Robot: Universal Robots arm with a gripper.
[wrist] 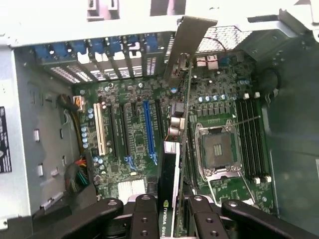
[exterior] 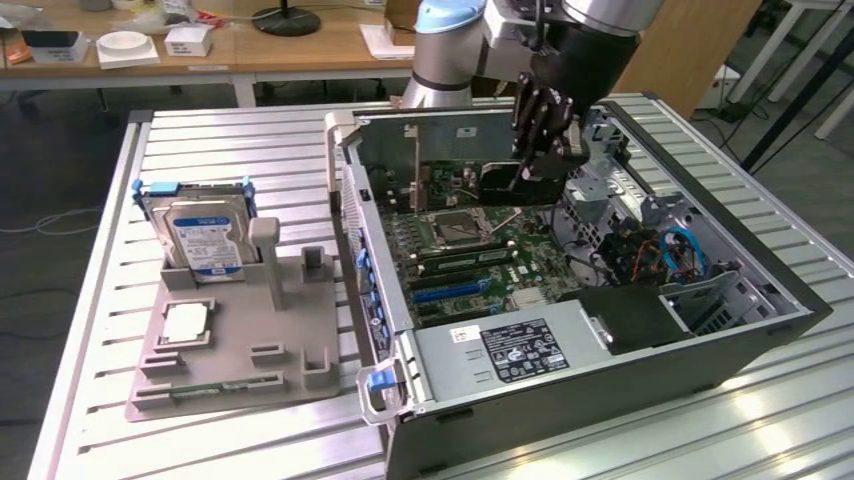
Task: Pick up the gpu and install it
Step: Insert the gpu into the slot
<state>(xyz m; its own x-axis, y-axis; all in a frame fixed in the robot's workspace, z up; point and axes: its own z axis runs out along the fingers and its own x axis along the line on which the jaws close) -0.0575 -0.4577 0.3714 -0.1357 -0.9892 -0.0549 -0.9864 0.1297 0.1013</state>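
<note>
My gripper point(exterior: 545, 150) hangs over the open computer case point(exterior: 747, 330), shut on the gpu point(exterior: 510, 182), a thin dark card held upright on its edge. In the wrist view the gpu point(wrist: 172, 164) runs edge-on away from the gripper point(wrist: 172, 215), with a black finger point(wrist: 144, 216) on each side and the card's metal bracket point(wrist: 187, 45) at the far end by the rear slot openings. The card is above the green motherboard point(wrist: 124, 99), between the blue expansion slot point(wrist: 148, 129) and the bare CPU socket point(wrist: 217, 147). I cannot tell whether it touches the board.
On the exterior view's left a grey fixture point(exterior: 234, 340) holds a blue-labelled hard drive point(exterior: 200, 235), a processor chip point(exterior: 183, 325) and a green memory stick point(exterior: 200, 390). Inside the case lie the power supply point(exterior: 521, 350), blue cables point(exterior: 681, 250) and the drive cage point(exterior: 627, 190).
</note>
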